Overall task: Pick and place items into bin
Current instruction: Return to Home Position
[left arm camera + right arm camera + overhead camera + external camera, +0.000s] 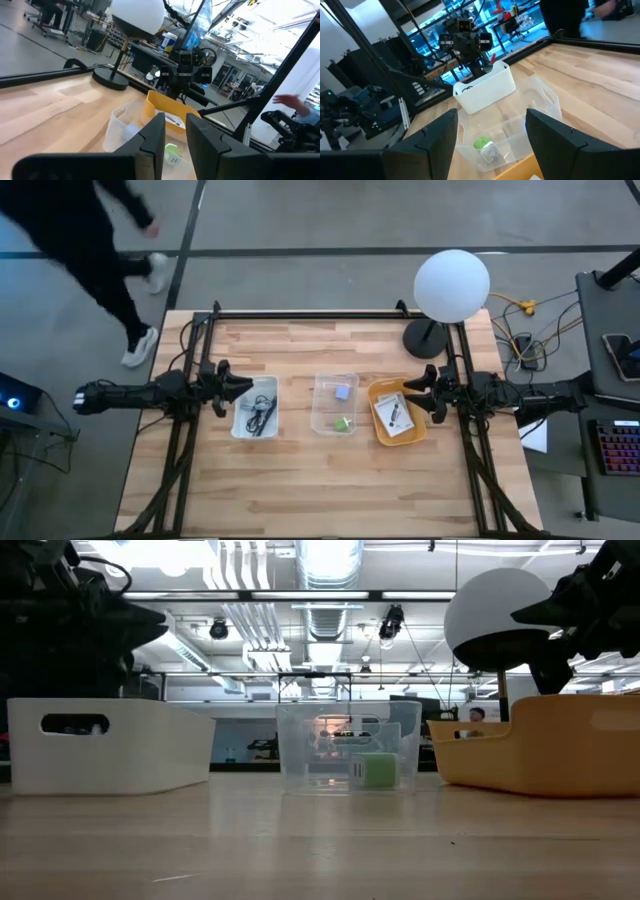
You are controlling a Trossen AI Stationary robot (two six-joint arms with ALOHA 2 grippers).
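3 bins stand in a row across the middle of the wooden table (300, 490), and the items lie inside them. The white bin (240, 420) on the left holds a coiled black cable (262, 414). The transparent bin (334, 380) in the middle holds a small grey-blue cube (342, 392) towards its far side and a tiny green piece (343, 423) towards its near side; the low view shows the green piece (376, 770) as a pale green block resting on the bin's floor. The yellow bin (412, 432) on the right holds a white printed card (393, 413) lying flat and slightly askew.

The card carries dark printing, but it is too small to read, and no other writing can be made out.

The left gripper (245, 386) hangs above the white bin's left rim, clear of the bin. In its wrist view the 2 dark fingers (155, 135) stand only slightly apart, with a narrow gap between them and nothing in it. The right gripper (420, 395) hangs above the yellow bin's right rim, also raised; its fingers (437, 132) are about half open and hold nothing.

Behind the yellow bin stands a lamp (451, 284) with a white globe on a black base. A person (90, 240) in dark clothes is on the floor beyond the table's far left corner.
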